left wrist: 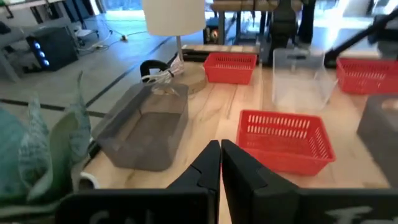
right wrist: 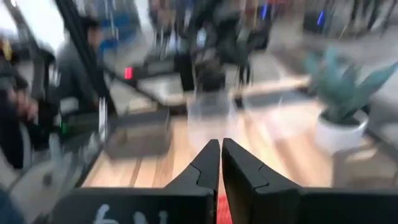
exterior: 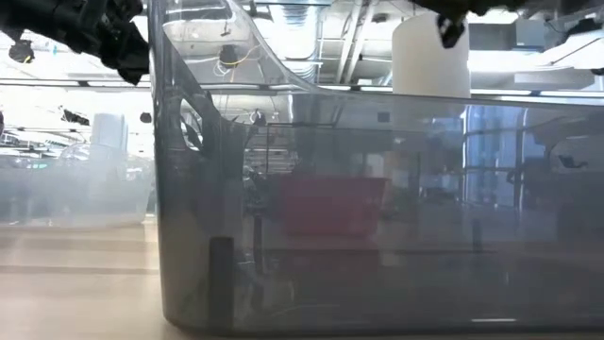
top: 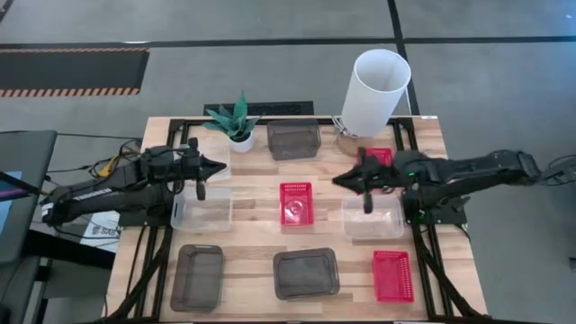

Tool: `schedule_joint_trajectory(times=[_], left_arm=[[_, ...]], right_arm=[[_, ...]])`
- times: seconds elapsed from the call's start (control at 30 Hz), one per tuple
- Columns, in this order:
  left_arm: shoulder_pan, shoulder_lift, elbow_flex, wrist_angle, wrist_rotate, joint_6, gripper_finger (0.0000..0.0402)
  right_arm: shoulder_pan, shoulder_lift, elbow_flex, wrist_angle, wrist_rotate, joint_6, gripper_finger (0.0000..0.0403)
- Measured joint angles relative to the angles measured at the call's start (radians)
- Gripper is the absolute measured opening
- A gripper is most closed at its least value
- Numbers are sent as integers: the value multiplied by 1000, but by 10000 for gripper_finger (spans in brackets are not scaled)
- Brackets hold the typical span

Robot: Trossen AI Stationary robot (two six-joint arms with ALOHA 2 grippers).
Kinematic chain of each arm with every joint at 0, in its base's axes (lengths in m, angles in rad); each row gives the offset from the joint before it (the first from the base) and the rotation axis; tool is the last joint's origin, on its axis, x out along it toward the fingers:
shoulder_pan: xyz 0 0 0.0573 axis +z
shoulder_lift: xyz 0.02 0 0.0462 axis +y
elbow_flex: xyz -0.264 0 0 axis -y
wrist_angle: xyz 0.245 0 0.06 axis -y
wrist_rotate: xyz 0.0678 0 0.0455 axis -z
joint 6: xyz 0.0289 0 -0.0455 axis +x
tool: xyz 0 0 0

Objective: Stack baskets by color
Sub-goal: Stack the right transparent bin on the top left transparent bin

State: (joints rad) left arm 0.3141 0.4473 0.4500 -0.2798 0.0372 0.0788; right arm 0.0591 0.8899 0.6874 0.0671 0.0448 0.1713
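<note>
While both arms hang above the wooden table (top: pixel 252 175), neither one holds anything. The left claw (top: pixel 219 167) sits over the table's left side, above the far edge of a clear whitish basket (top: pixel 202 209), and its two dark fingers (left wrist: pixel 208 168) are pressed together with nothing between them. The right claw (top: pixel 339 179) mirrors it from the right side, above the far edge of a second clear basket (top: pixel 373 216); its fingers (right wrist: pixel 210 163) are likewise drawn together and empty.

Nine baskets lie spread on the table, none stacked. A red mesh basket (top: pixel 295 202) sits at the centre, between the two clear ones and apart from both. Another red basket (top: pixel 392 274) lies at the near right corner, and a third red one (top: pixel 382 157) shows partly under the right arm, beside the base of a tall white cylinder (top: pixel 375 93). A dark smoky grey basket (top: pixel 293 139) stands at the far middle, just beside a small white pot with a green plant (top: pixel 236 123). Two more grey baskets lie along the near edge, one at the left (top: pixel 198 277) and one in the middle (top: pixel 306 273). A third clear basket (top: pixel 219 158) lies under the left claw, near the plant pot.

From table height, the wall of a grey basket (exterior: pixel 377 208) fills the picture, with a red one dimly visible through it.
</note>
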Motion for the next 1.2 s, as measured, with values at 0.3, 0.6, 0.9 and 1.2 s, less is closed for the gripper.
schedule_joint_trajectory(times=[0.3, 0.6, 0.9, 1.2], left_arm=[[0, 131, 41, -1, -67, 68, 108], [0, 187, 41, 5, -42, 13, 231], [0, 188, 41, 2, -60, -23, 263], [-33, 195, 139, -171, -136, -32, 264]], right_arm=[[7, 335, 397, -830, -19, 252, 54], [-7, 392, 367, -1067, -78, 197, 155], [-75, 392, 264, -1075, -79, -69, 243], [-170, 391, 184, -1005, -83, -191, 227]])
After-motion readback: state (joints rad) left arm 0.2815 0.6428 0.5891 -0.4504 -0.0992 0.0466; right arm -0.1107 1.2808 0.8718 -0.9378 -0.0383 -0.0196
